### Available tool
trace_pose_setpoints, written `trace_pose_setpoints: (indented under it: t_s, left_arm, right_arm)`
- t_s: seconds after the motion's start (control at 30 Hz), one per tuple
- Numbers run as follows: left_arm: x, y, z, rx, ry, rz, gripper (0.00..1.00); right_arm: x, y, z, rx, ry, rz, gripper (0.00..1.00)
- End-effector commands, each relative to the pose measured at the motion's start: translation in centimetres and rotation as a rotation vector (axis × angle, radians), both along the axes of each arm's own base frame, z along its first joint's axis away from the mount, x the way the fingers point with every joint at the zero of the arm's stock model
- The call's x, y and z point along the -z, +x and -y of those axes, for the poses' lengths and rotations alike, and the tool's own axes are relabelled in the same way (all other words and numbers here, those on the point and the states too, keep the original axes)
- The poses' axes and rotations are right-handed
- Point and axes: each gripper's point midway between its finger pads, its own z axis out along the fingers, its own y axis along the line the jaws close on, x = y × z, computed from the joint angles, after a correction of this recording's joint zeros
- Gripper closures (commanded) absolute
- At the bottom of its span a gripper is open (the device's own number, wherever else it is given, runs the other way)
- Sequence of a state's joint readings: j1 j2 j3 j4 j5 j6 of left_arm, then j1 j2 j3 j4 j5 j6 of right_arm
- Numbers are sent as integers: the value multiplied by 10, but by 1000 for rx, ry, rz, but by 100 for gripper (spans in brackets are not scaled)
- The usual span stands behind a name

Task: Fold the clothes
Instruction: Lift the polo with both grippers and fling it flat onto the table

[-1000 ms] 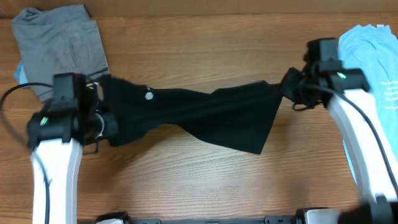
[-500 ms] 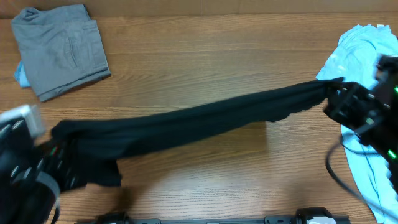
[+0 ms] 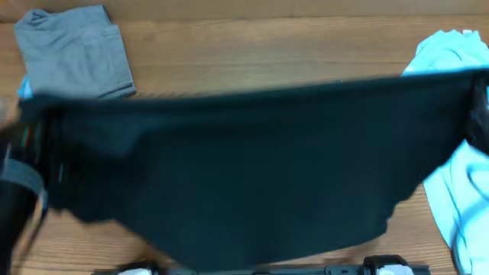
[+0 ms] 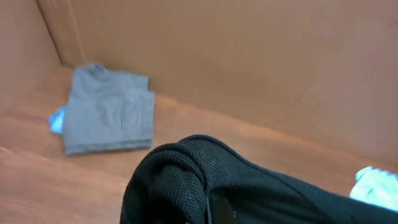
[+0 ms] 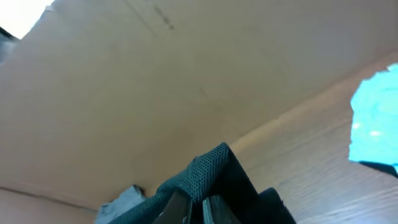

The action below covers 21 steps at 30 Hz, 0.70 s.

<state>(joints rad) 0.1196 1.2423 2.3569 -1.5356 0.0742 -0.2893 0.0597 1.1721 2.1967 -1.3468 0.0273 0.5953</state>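
Black, blurred left arm (image 3: pixel 17 191) with pale grey band; dark right arm (image 3: pixel 481 114); black right pincer fingers (image 5: pixel 176 208); white-topped bases (image 3: pixel 390 266) at near edge.

The wooden bench (image 3: pixel 252 53) shows brown grain across the top of the overhead frame and again in the lower corners, while a raised black shirt (image 3: pixel 244 168) hides its middle. In the upper left lies a folded grey garment (image 3: pixel 72 50), flat on the wood, with a small scrap of light blue cloth (image 3: pixel 25 88) peeking out from under its left edge. Along the right edge a rumpled light blue T-shirt (image 3: pixel 458 206) rests on the surface, running from upper right to lower right, well apart from the grey one.
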Motion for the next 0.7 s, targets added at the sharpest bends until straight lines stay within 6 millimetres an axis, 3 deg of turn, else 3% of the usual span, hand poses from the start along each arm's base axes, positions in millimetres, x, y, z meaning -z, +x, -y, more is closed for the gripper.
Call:
trace_pose_setpoints:
  t_s: [0.0,0.1,0.13,0.17,0.2,0.23,0.27,0.3,0.33,0.37,0.47,0.5,0.57,0.67]
  left_arm:
    - [64,107,-22,-51,-19,-249,96]
    - [110,183,-22,0,-56,-336,96]
    - [121,197,-20,18,-68,-350,95]
    - [158,243,-13,81,-111,-393,93]
    - [179,264,-8,110,-134,-413,91]
    - [213,295,-1,152,-169,-440,77]
    - [240,319,3,176,-191,-455,46]
    - [266,338,6,191,-218,-465,0]
    - [297,357,10,203,-254,-482,0]
    - [322,366,15,212,-289,-510,0]
    - [372,364,22,221,-343,-623,0]
    - [381,360,22,216,-348,-655,0]
    - [390,349,20,206,-336,-711,0]
    - [377,330,21,225,-323,-753,0]
  right_arm:
    - [46,85,7,65,-25,-177,96]
    - [84,148,3,65,-34,-271,96]
    - [98,167,3,70,-38,-299,96]
    - [126,200,2,73,-44,-352,96]
    - [148,222,1,73,-47,-389,96]
    - [179,249,0,79,-47,-439,95]
    - [205,268,-1,88,-35,-479,89]
    - [230,285,-3,92,-23,-514,49]
    - [253,297,-4,93,-15,-547,16]
    - [274,306,-7,85,-14,-582,0]
    - [314,309,-6,67,-57,-680,0]
    - [318,306,-4,66,-71,-698,0]
    - [322,300,1,75,-90,-727,0]
    - [309,283,5,79,-86,-747,0]
